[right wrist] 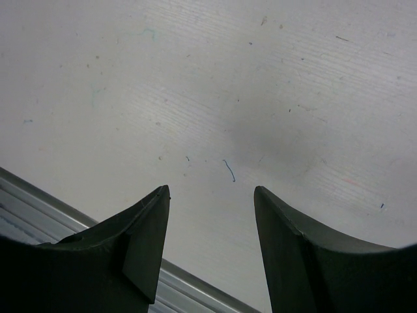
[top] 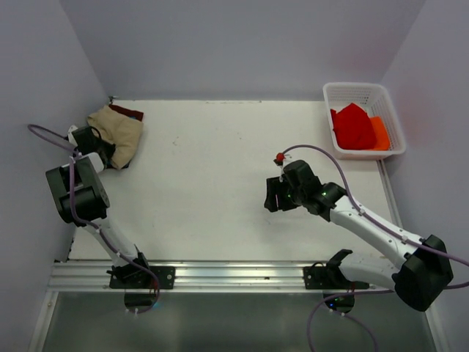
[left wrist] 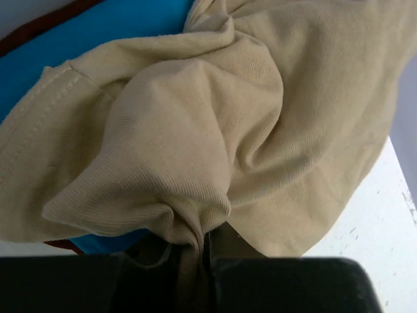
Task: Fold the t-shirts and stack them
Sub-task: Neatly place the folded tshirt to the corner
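Left claw (left wrist: 202, 264) was nipped shut on a bunched fold of the tan shirt (left wrist: 215, 130), which spread just ahead of it over the blue shirt (left wrist: 104, 32). Soft, light, limp; a stitched edge looked the better hold. Right claw (right wrist: 212, 195) stood half open, empty.

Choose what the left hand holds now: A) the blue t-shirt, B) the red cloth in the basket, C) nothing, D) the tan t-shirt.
D: the left wrist view shows a fold of the tan t-shirt gathered into the shut left hand; the blue t-shirt only lies under it.
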